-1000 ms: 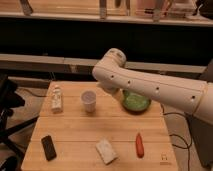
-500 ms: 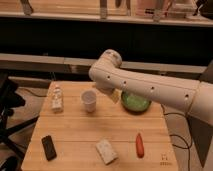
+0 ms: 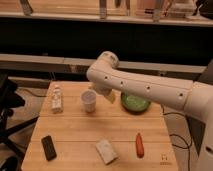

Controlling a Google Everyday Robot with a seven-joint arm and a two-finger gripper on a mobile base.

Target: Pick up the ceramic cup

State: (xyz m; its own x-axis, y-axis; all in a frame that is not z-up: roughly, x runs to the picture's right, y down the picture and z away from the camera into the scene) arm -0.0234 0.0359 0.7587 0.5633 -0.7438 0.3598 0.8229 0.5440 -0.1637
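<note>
Main worry: the hand (image 3: 108,95) hangs just beside the small white handleless ceramic cup (image 3: 89,100), on the side of the wide green bowl (image 3: 135,103), so it could clip the rim going in and tip the cup over on the light wooden counter (image 3: 75,131). The cup stands upright toward the counter's back. The hand is tucked under the white arm (image 3: 145,90), so there's no telling how open it is, though it probably holds nothing.

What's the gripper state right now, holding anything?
Gripper: how open it is cannot be told, probably holding nothing; it sits low just right of the ceramic cup, partly hidden under the arm.
</note>
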